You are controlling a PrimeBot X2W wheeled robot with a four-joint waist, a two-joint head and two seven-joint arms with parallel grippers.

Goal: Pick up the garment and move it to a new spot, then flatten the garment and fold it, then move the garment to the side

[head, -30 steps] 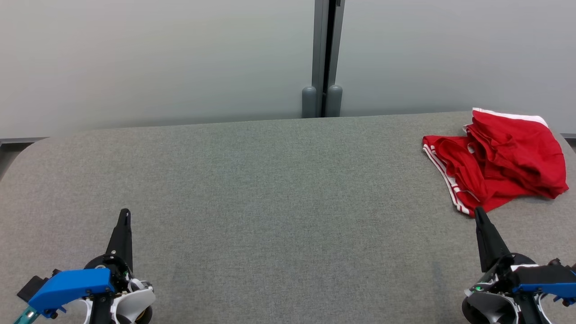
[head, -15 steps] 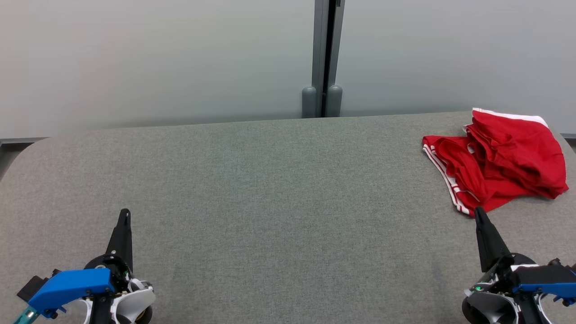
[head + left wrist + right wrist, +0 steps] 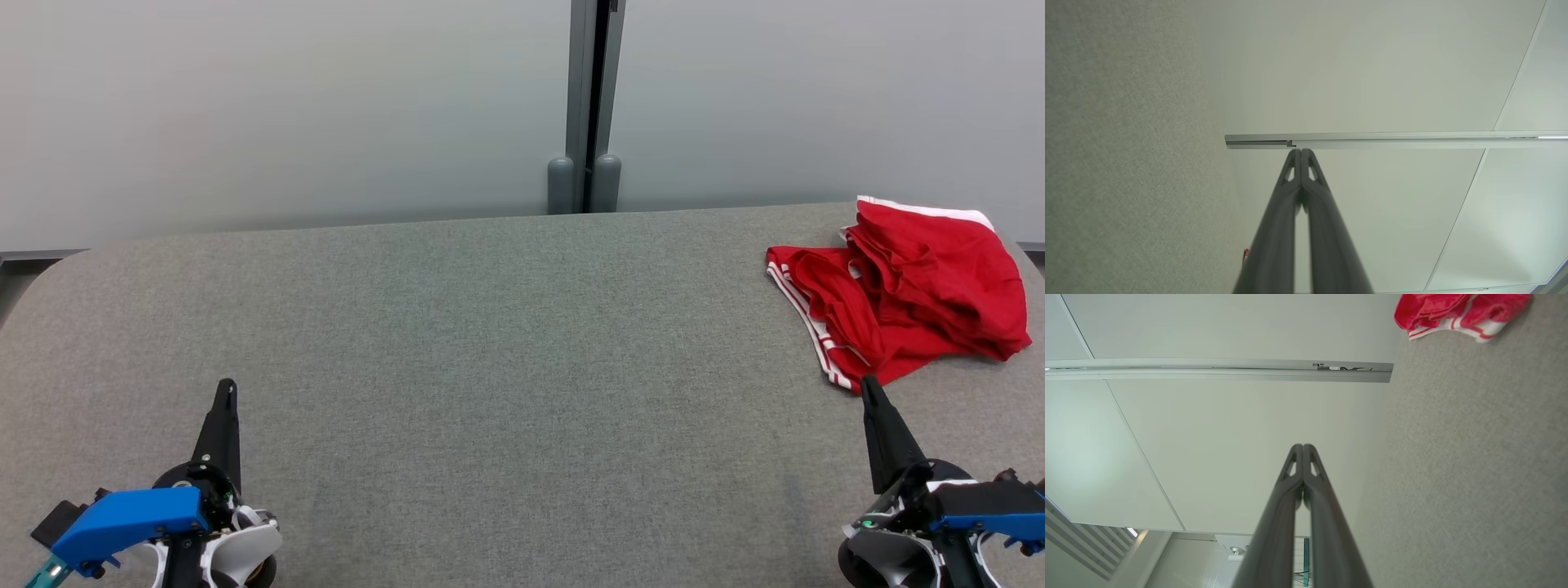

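A crumpled red garment (image 3: 906, 286) with white stripes along its hem lies at the far right of the grey felt table (image 3: 490, 351), close to the back edge. The right wrist view has the same red garment (image 3: 1457, 312) in its top right corner. My right gripper (image 3: 867, 385) is shut and empty at the lower right, its tip just short of the garment's near hem. At the lower left my left gripper (image 3: 226, 386) is shut too, holding nothing, far from the garment. Both wrist views show the fingers pressed together, left gripper (image 3: 1301, 152) and right gripper (image 3: 1303, 446).
A pale wall with a dark vertical post (image 3: 592, 106) rises behind the table. The table's corners are rounded, and the garment lies near the right edge. A wide stretch of bare grey felt separates the two grippers.
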